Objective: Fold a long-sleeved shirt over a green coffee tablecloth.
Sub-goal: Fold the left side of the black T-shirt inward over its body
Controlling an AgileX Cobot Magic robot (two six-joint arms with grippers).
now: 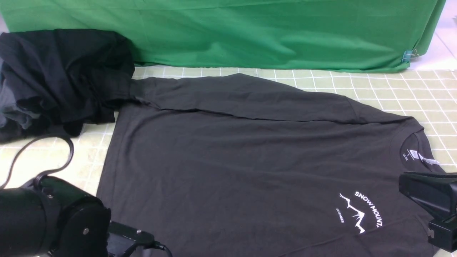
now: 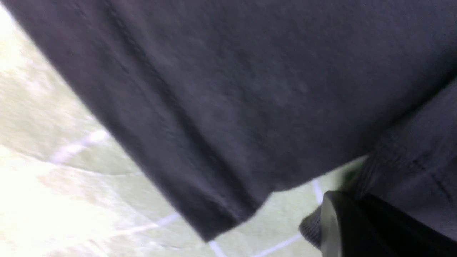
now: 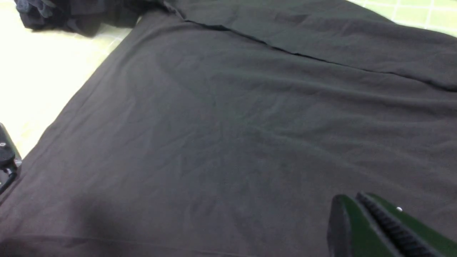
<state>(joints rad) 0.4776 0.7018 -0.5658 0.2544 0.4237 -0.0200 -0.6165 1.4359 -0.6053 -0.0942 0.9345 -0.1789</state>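
The long-sleeved shirt (image 1: 232, 167) lies spread flat on the green coffee tablecloth (image 1: 392, 89), collar and white neck tag to the right and the far sleeve folded across its upper edge. In the left wrist view my left gripper (image 2: 323, 214) is shut on the ribbed cuff (image 2: 310, 228) of the shirt (image 2: 221, 89), just above the tablecloth (image 2: 71, 160); the shirt's hem corner lies close by. The front view shows only that arm's wrist (image 1: 53, 217) at the lower left. My right gripper (image 1: 405, 185) is shut and empty, hovering over the shirt (image 3: 221, 135) near the collar (image 1: 410, 142).
A heap of blacker clothing (image 1: 60, 78) sits at the back left, touching the shirt's folded sleeve. A plain bright green cloth (image 1: 232, 32) hangs along the back, held by a clip (image 1: 408, 55). A black cable (image 1: 21, 153) loops over the tablecloth at the left.
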